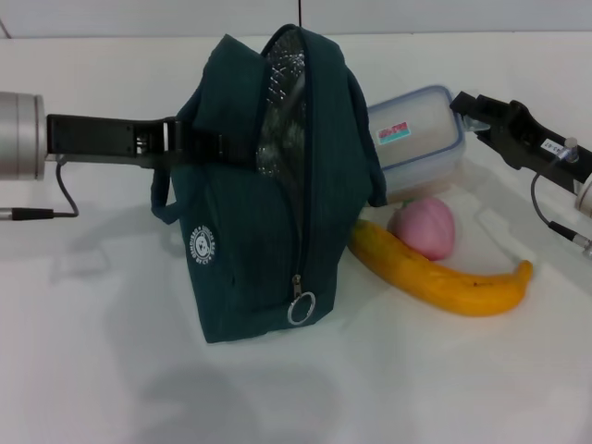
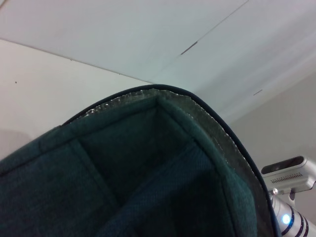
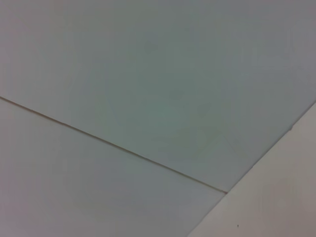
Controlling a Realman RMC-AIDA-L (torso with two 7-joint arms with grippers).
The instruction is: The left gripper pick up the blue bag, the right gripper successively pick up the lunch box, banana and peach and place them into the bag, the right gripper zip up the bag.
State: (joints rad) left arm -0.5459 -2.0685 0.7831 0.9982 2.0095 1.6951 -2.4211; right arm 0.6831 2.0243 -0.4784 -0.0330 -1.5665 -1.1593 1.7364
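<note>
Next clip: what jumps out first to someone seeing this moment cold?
The blue bag stands upright mid-table, its zipper open to show silver lining, with the left gripper reaching in from the robot's left and clamped on its upper edge. On the robot's right lie the banana, the peach behind it, and the lunch box farther back. The right gripper sits at the lunch box's far right corner.

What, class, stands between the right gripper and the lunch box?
Nothing visible. The right gripper sits right beside the lunch box, at its far right corner. The peach and banana lie nearer the camera, out of that path.
</note>
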